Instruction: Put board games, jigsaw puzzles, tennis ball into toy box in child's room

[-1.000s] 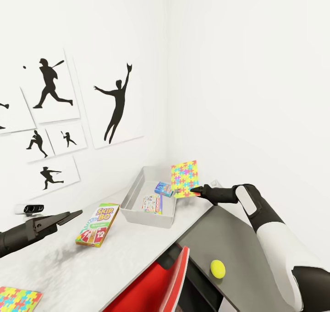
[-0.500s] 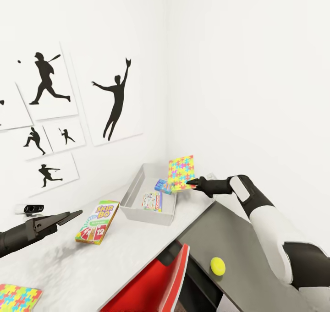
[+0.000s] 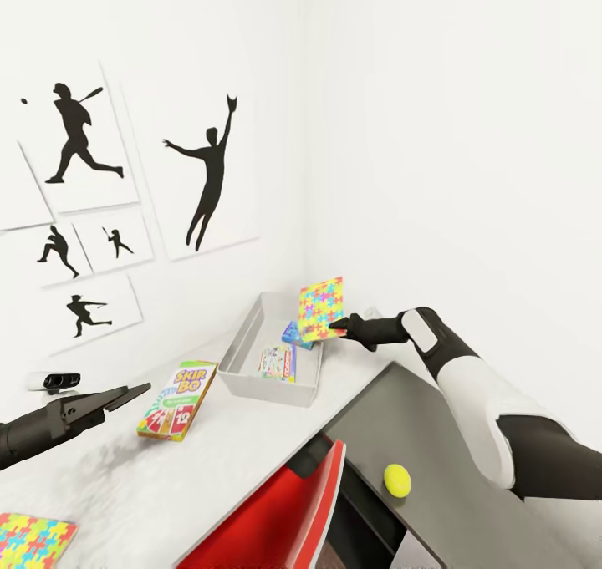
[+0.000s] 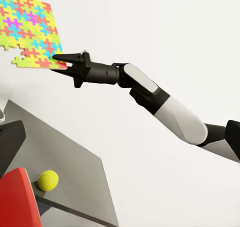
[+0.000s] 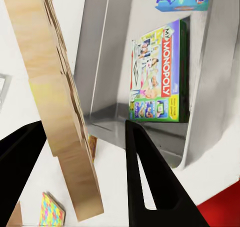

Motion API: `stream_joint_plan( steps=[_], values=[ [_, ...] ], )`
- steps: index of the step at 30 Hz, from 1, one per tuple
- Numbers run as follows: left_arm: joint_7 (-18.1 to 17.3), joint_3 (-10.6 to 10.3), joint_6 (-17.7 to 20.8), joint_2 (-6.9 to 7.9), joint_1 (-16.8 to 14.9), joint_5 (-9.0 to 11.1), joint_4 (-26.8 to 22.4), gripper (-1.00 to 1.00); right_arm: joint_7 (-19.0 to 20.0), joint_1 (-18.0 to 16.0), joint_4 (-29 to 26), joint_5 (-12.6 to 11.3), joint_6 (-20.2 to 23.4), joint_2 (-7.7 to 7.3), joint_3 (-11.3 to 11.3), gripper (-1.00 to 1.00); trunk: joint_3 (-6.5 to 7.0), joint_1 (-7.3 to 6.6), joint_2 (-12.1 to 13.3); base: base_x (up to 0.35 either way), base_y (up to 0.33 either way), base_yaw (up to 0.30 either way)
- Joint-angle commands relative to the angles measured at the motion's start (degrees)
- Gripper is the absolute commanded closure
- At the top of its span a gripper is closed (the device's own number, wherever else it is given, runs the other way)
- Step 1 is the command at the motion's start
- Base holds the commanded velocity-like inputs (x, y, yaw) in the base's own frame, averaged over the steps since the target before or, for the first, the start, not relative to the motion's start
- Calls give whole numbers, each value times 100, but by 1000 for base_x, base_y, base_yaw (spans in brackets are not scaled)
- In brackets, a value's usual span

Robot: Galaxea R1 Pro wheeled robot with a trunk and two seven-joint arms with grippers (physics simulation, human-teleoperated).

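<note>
Head view: right hand [image 3: 337, 327] carried jigsaw puzzle [image 3: 321, 308] over toy box [image 3: 251, 348].

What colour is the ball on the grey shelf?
The ball is yellow, clearest in the left wrist view.

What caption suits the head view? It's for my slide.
Right gripper carries a jigsaw puzzle over the toy box.
</note>
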Motion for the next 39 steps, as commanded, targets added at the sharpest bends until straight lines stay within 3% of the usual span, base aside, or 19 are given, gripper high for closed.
stream_joint_plan(
  steps=[1, 10, 39],
  values=[
    [-24, 0, 61, 2, -4, -5, -1, -100, 38, -7, 1, 64, 14, 25, -10, 100, -23, 3, -14, 0, 0, 0],
    [-24, 7, 61, 2, -5, -5, 1, -100, 14, -20, -2, 66, 9, 243, -3, 100, -108, 3, -14, 0, 0, 0],
    [-24, 16, 61, 11, -4, -5, 0, -100, 13, -21, -30, 60, -197, 394, -4, 100, -381, 3, -14, -6, 2, 0]
  ],
)
